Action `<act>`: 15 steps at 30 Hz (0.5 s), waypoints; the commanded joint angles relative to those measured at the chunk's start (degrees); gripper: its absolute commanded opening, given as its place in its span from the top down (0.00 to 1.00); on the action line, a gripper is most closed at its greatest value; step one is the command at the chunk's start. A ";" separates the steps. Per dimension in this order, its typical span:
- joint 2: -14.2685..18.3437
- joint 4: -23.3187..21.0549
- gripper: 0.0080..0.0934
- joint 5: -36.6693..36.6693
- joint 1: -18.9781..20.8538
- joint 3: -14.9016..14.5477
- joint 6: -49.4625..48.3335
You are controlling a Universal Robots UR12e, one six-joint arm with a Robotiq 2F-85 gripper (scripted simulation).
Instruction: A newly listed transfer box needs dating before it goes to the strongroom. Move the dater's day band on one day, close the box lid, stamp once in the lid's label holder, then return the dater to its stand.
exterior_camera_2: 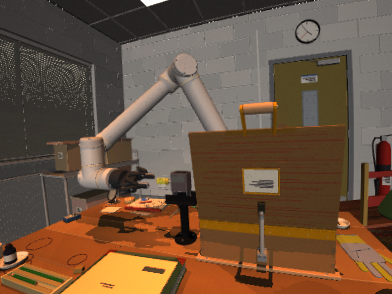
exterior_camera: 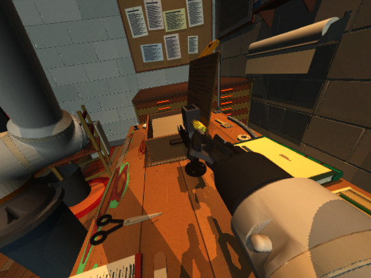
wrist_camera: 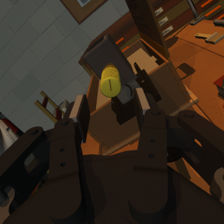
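Note:
The dater (exterior_camera: pixel 189 116) (exterior_camera_2: pixel 180 182) (wrist_camera: pixel 108 56), a dark block with a yellow ribbed knob (exterior_camera: pixel 198 126) (exterior_camera_2: pixel 162 181) (wrist_camera: pixel 110 81) on its side, sits on a black stand (exterior_camera: pixel 195 163) (exterior_camera_2: pixel 185 222) in the middle of the table. Behind it the brown transfer box (exterior_camera: pixel 163 139) (exterior_camera_2: pixel 267 230) stands open, its lid (exterior_camera: pixel 203 87) (exterior_camera_2: pixel 267 175) upright with an orange handle on top and a label holder (exterior_camera_2: pixel 260 181) on its face. My gripper (exterior_camera: pixel 191 134) (exterior_camera_2: pixel 150 180) (wrist_camera: pixel 110 110) is level with the knob, just short of it. It is open and holds nothing.
A chest of drawers (exterior_camera: pixel 191 98) stands against the wall behind the box. A yellow-covered book (exterior_camera: pixel 290 158) (exterior_camera_2: pixel 127 275) lies right of the stand, and scissors (exterior_camera: pixel 119 225) lie near the table's front left. A tray (exterior_camera_2: pixel 35 277) lies by the book.

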 commanded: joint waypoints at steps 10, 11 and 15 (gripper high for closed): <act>0.06 0.08 0.53 -0.14 -0.13 -0.21 0.00; 0.13 0.13 0.53 -0.22 -0.22 -0.32 0.00; 0.60 0.46 0.53 -0.81 -0.82 -1.14 0.00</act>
